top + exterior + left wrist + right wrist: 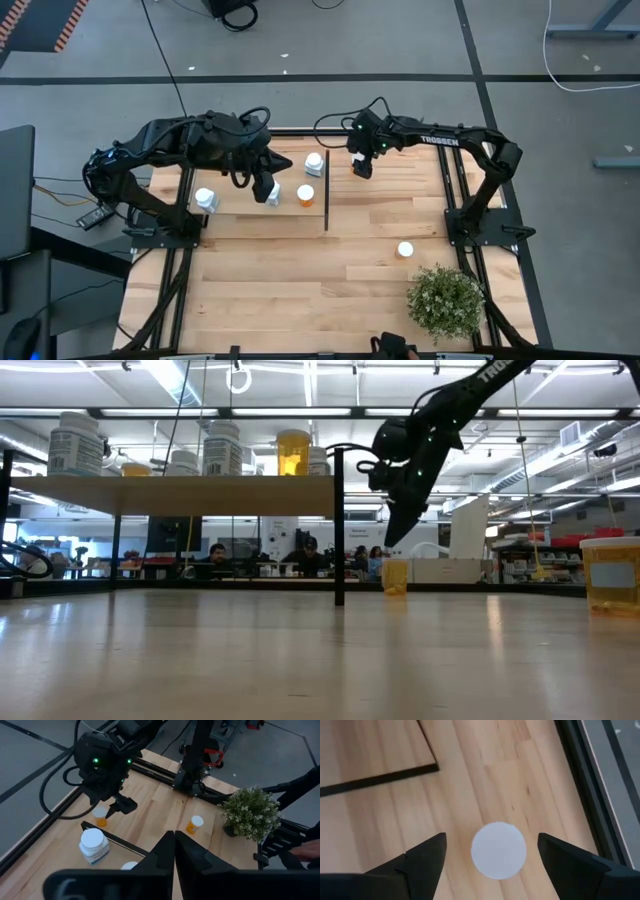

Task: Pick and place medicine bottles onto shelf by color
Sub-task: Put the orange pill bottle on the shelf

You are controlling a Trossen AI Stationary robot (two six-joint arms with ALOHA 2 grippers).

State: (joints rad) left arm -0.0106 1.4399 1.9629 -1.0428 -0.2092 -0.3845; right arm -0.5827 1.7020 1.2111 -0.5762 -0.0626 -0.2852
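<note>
From above, my right gripper (pixel 362 166) hangs just right of the shelf (pixel 230 200), where several bottles (pixel 306 195) stand. My left gripper (pixel 268 192) sits shut above the shelf. At my right wrist, my fingers (pixel 427 857) spread around a white-capped bottle (pixel 498 850) below.

This is a big robot lab or workshop. The floor (pixel 400 40) is bare and grey, with black tape lines and loose cables (pixel 590 60) on it. Long strip lights (pixel 180 380) and pipes run across the high ceiling. Far behind the wooden table (pixel 300 290), people (pixel 310 555) sit at desks with screens. Two dark robot arms (pixel 180 145) are fixed to the table's left and right edges.
</note>
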